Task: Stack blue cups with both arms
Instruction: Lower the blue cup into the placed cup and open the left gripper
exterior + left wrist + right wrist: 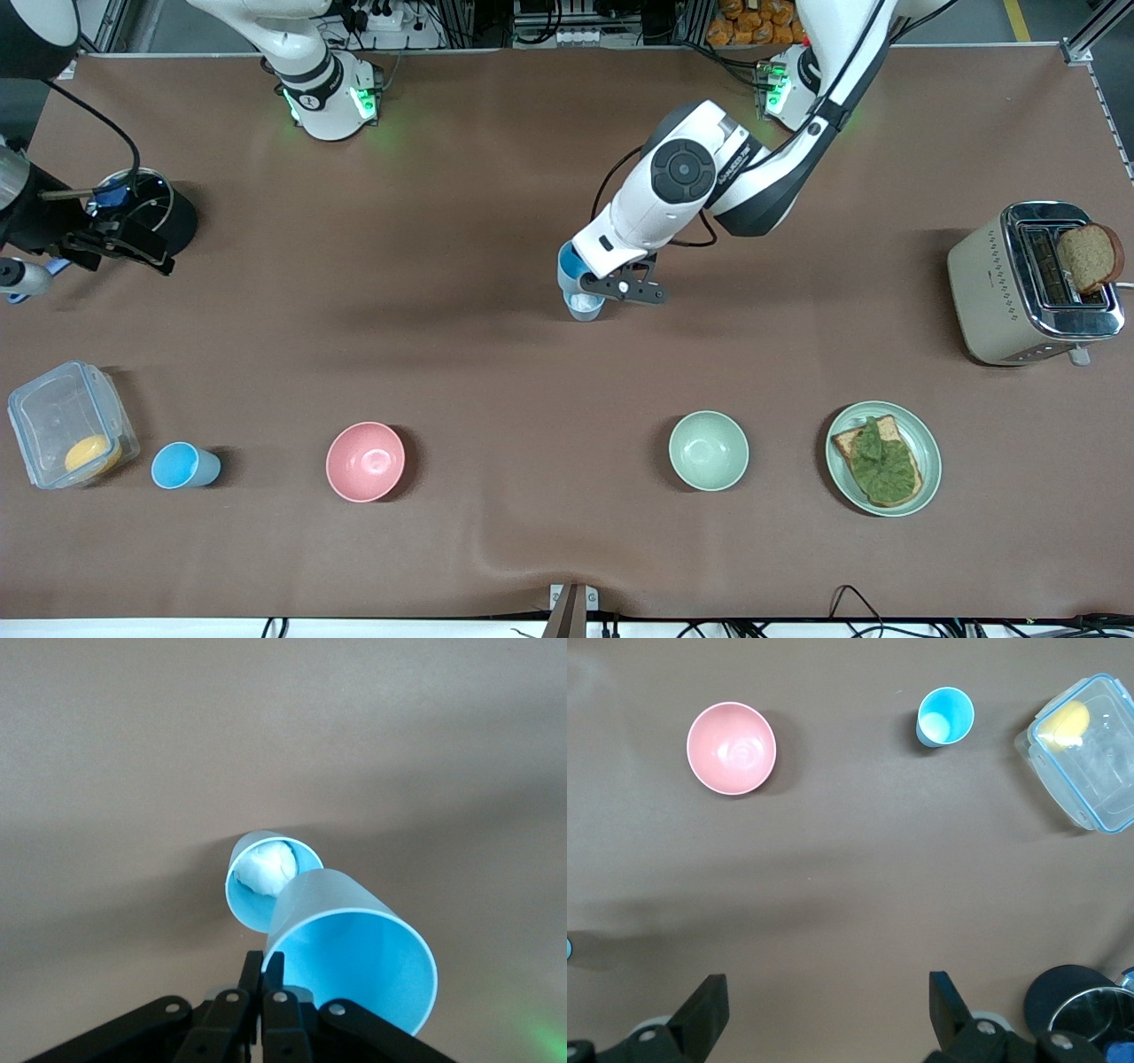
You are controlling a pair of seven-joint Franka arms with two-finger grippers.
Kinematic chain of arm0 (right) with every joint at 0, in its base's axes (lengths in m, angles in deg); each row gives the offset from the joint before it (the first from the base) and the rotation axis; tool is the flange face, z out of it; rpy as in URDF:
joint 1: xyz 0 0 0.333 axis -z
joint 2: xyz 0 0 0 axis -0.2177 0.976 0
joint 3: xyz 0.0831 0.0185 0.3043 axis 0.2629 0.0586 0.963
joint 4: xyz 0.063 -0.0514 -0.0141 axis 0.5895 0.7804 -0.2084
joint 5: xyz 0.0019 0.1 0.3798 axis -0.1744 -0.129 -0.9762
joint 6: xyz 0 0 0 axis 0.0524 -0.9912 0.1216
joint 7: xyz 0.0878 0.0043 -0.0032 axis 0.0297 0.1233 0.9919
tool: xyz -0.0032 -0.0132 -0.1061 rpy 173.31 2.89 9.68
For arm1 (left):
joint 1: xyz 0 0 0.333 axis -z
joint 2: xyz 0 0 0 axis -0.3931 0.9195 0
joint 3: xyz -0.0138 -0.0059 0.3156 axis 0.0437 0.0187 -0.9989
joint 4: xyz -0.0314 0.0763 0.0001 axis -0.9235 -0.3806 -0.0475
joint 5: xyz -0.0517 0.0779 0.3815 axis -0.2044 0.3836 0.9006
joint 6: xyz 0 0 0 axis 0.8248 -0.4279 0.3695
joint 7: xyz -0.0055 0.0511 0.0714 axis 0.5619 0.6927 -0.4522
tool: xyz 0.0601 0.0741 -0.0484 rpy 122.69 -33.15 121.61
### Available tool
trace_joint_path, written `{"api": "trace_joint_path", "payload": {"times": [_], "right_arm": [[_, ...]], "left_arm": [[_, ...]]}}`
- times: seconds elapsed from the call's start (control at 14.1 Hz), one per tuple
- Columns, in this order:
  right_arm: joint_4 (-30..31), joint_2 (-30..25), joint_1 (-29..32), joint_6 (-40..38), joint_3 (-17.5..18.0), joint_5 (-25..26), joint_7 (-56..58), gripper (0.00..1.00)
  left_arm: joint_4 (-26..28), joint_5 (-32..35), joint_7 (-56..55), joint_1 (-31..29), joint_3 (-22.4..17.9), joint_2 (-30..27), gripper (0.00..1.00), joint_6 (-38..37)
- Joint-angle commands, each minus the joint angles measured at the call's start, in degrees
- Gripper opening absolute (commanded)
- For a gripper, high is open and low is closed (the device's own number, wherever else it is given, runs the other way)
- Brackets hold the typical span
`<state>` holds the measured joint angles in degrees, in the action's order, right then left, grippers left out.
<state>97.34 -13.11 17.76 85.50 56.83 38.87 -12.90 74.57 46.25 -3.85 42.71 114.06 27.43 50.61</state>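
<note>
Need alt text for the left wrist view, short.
The left gripper, fingers shut on the rim of a tilted blue cup, holds it just above a second blue cup that stands upright on the brown table. The standing cup has a whitish lump inside.

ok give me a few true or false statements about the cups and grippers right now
1. The left gripper is shut on a blue cup. True.
2. The cup on the table beneath it holds something white. True.
3. The right gripper holds a cup. False: it is open and empty.
4. The third cup stands inside the pink bowl. False: it stands on the table between that bowl and the clear plastic container.
</note>
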Motion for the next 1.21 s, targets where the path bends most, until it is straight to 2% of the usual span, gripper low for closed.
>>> {"api": "trace_joint_path", "payload": {"times": [0.0,0.36,1.14], "right_arm": [[-0.02,-0.14,1.31,-0.25,1.34,0.69,0.42,1.0],[-0.2,0.12,1.22,1.16,1.52,-0.01,0.42,1.0],[-0.64,-0.24,-1.94,1.42,1.7,0.6,0.33,1.0]], "left_arm": [[-0.92,1.73,-0.61,0.92,-0.37,1.4,0.0,1.77],[-0.39,3.66,-0.53,1.01,-1.34,3.6,0.0,4.06],[2.42,3.76,-1.23,1.54,-2.13,0.7,0.0,3.97]]}}
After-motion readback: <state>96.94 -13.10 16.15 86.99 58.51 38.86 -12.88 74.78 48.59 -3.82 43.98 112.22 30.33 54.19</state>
